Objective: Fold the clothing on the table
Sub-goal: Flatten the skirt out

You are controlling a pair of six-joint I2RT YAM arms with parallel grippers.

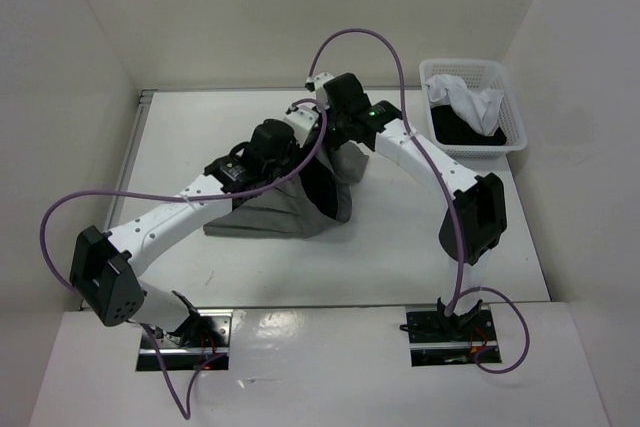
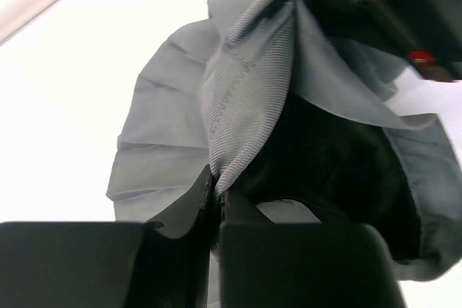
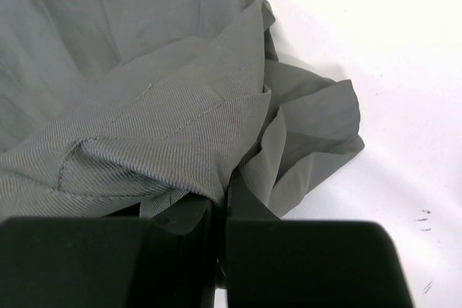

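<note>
**Both grippers clamped on the grey skirt, mid-table**

So the dark grey pleated skirt (image 1: 268,215) sits bunched up around the middle of the white table (image 1: 400,247). Its lower edge lies flat and its upper part is drawn up toward the two wrists, which are close together right above it.

The left gripper (image 2: 219,194) is pressed together on a ribbed strip of the fabric — looks like the waistband. The pleats fan out on the table behind it.

The right gripper (image 3: 222,196) is pinching too, jaws tight on a fold of that same ribbed edge, with the rest of the cloth crumpled around it.

Off in the far right corner there's a white basket (image 1: 480,153) holding a white garment (image 1: 470,102) and a black garment (image 1: 465,129) — well apart from the skirt.
</note>
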